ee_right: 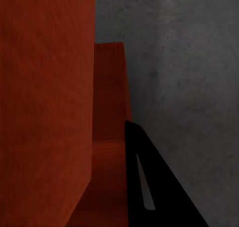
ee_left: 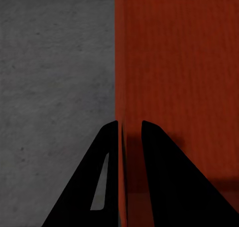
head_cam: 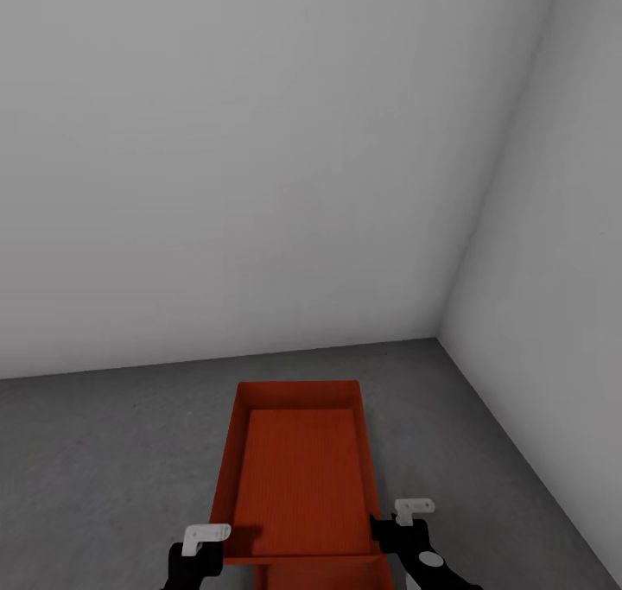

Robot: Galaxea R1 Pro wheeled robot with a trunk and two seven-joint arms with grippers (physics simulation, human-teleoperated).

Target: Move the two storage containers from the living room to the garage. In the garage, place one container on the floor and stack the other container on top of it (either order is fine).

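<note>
Item: upper storage container (head_cam: 301,478), orange-red, open-top, being held over a second container (head_cam: 333,573) near the garage corner. Left gripper (ee_left: 130,132) is pinching its thin side wall; right gripper (head_cam: 400,531) is sitting at the opposite wall, closure unclear. Probably light, rigid, slick; best gripped by the rims. Floor (head_cam: 104,452) is showing rough dark concrete; walls (head_cam: 259,141) are showing plain pale grey

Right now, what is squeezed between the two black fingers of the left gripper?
The left wrist view shows the thin wall of the orange-red container standing between the left gripper's fingers.
</note>
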